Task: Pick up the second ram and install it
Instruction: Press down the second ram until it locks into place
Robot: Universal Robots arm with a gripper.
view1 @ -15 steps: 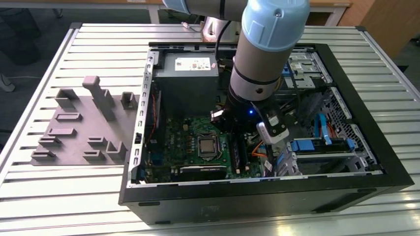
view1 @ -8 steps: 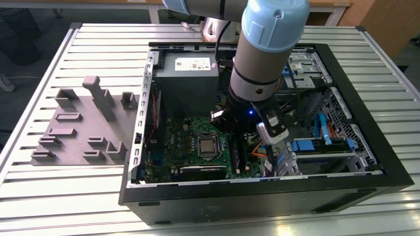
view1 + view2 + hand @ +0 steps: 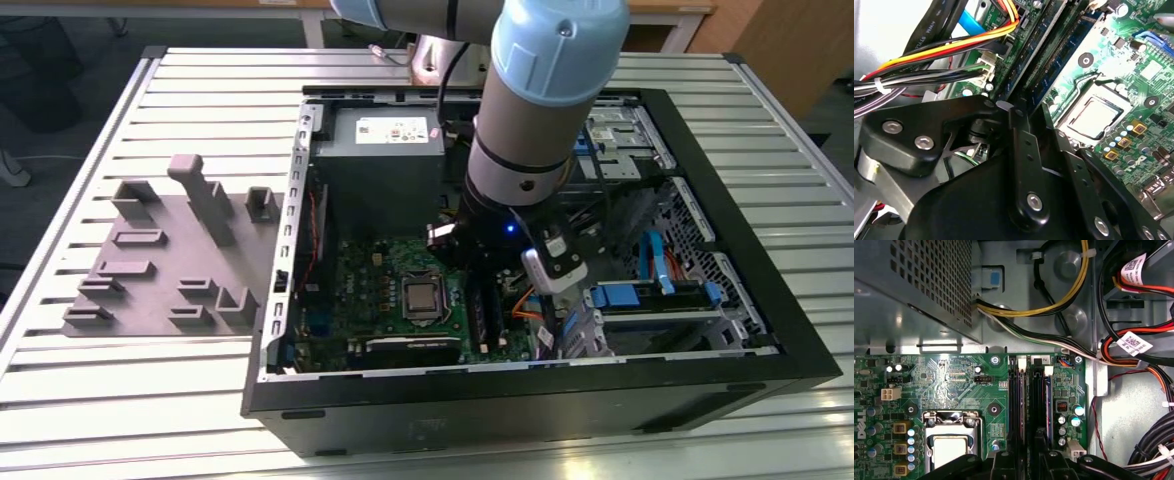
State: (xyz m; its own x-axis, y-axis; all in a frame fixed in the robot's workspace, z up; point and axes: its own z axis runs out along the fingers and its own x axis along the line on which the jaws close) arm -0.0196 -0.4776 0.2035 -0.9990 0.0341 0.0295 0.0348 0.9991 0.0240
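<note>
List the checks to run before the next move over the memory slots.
1. Tool lined up over the slots: ok.
2. Ram fully seated: cannot tell.
3. Cables clear of the slots: ok.
4. Processor clear of the tool: ok.
5. Arm clear of the case walls: ok.

Grey fixture block (image 3: 174, 250) beside computer case (image 3: 747, 250)
</note>
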